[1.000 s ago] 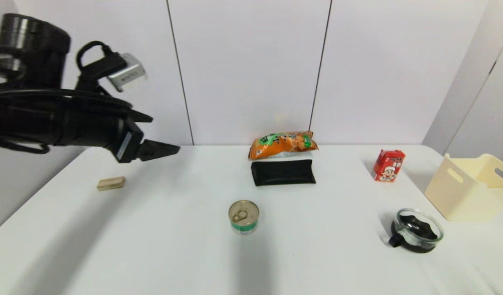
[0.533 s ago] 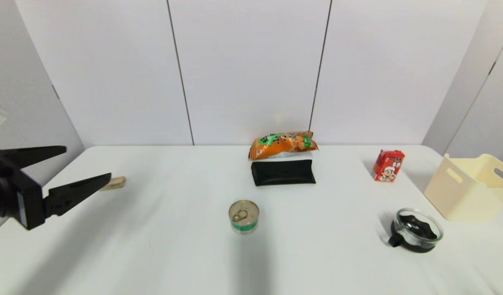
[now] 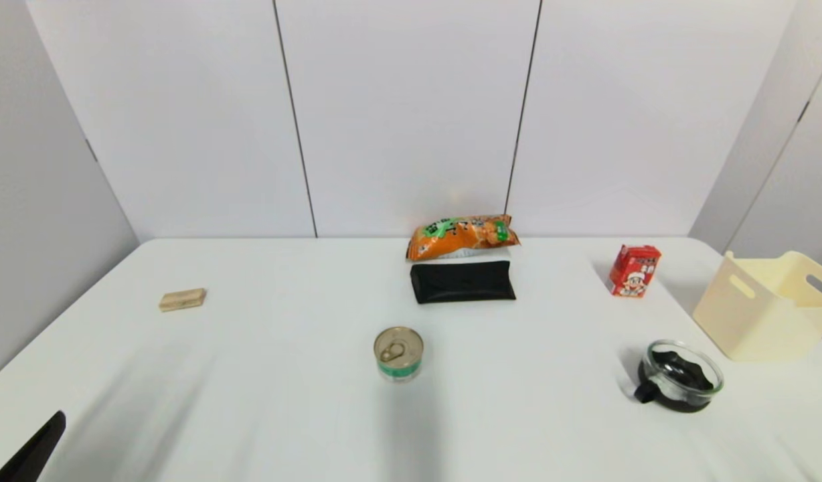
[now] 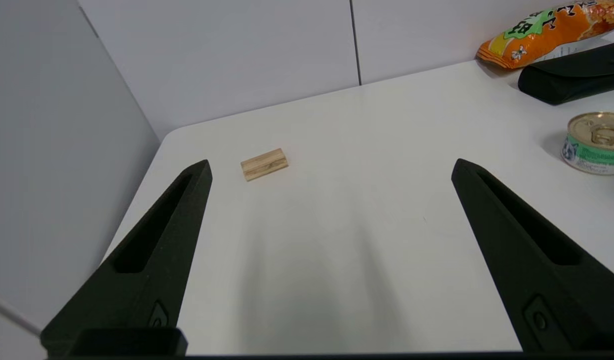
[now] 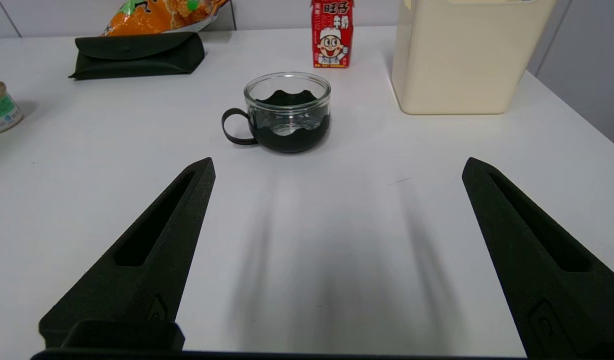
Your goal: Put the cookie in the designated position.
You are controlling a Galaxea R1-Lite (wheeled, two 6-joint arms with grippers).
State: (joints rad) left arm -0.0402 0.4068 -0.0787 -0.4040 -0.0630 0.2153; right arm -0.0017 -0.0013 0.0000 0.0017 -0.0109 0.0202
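Note:
The cookie [image 3: 462,237], a crinkly orange foil bag with green patches, lies at the back middle of the table, leaning on a black case [image 3: 462,281]. It also shows in the left wrist view [image 4: 552,27] and the right wrist view [image 5: 162,14]. My left gripper [image 4: 332,167] is open and empty, low over the table's near left part; only one fingertip [image 3: 33,448] shows in the head view. The right gripper [image 5: 337,167] is open and empty over the near right part, out of the head view.
A tin can [image 3: 398,353] stands in the middle. A glass cup [image 3: 682,375] with a black base sits near right, a red drink carton [image 3: 634,269] and a cream bin [image 3: 772,304] at the right. A small wooden block [image 3: 182,299] lies at the left.
My left arm has dropped from high at the left, down and back toward the near left corner, leaving only a fingertip in the head view. The objects have not moved.

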